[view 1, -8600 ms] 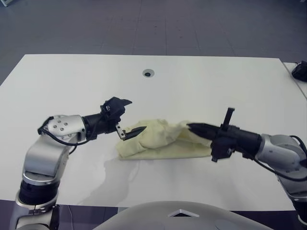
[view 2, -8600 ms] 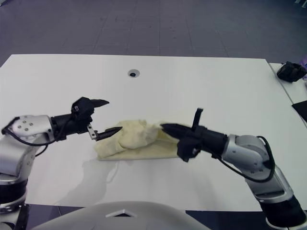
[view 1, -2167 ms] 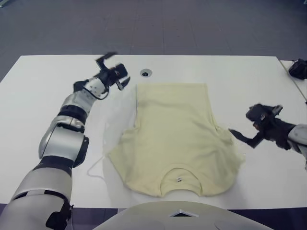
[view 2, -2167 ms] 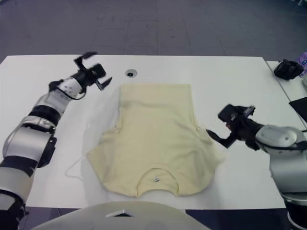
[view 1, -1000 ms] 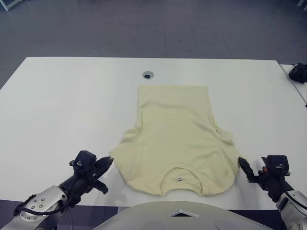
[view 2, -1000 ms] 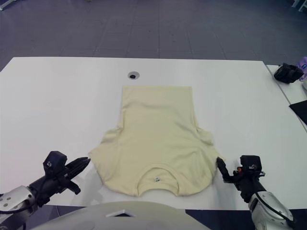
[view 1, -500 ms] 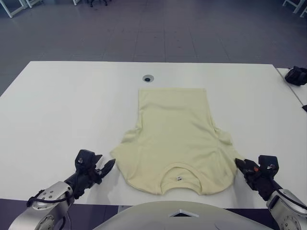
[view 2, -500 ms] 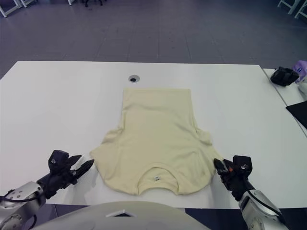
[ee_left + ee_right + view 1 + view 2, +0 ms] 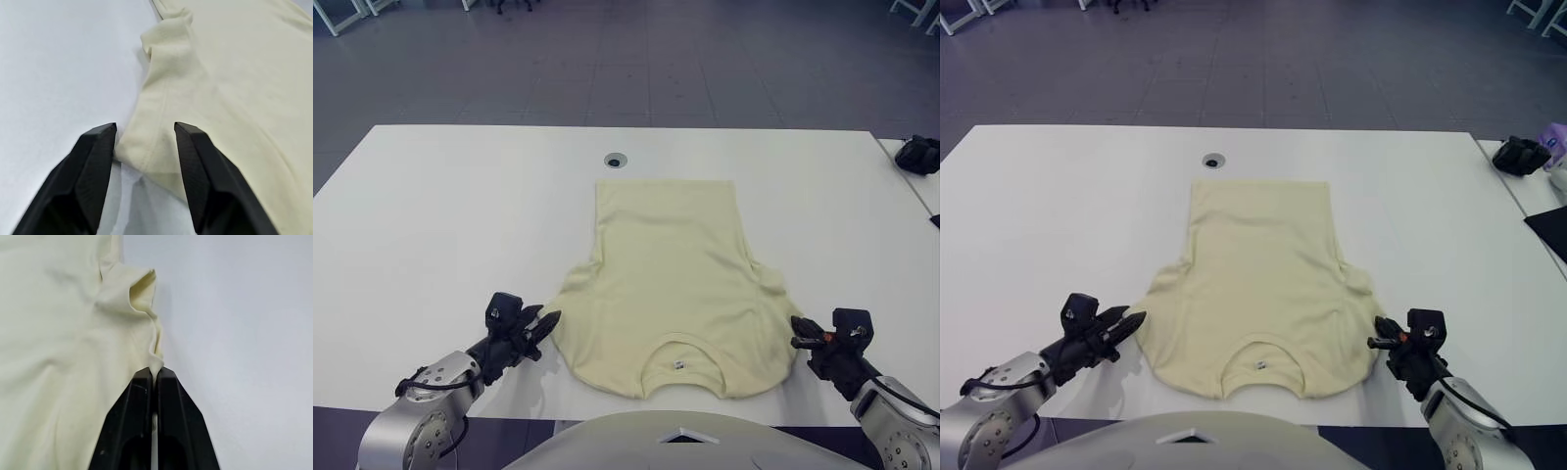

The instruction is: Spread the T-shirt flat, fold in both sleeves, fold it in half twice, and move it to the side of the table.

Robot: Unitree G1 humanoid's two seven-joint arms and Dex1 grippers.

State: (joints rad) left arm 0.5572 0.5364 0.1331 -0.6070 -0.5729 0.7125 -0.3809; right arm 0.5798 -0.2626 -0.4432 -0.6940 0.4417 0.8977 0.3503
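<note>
"Where did the shirt lie?"

"The pale yellow T-shirt (image 9: pixel 671 284) was spread on the white table (image 9: pixel 440 215). Its collar was toward the near edge. Its straight hem was toward the far side, just short of the small round hole (image 9: pixel 616 160) in the tabletop."

"And the end effectors?"

"The left end effector (image 9: pixel 546 323) sat low at the left sleeve, released. Its two black fingers (image 9: pixel 95 156) stood apart on either side of the sleeve's corner, with the cloth between them unpinched. The right end effector (image 9: pixel 1372 342) was at the right sleeve, clenched on the sleeve's edge, and a thin fold of cloth ran in between its closed tips."

"How much room was there?"

"Wide bare tabletop lay to the left and right of the T-shirt, and more beyond the hem. The collar was close to the near edge. Both sleeves were somewhat bunched, and the right one puckered just past the grip. A dark bundle (image 9: pixel 920 155) sat on another surface beyond the table's right edge, well apart from the T-shirt."
</note>
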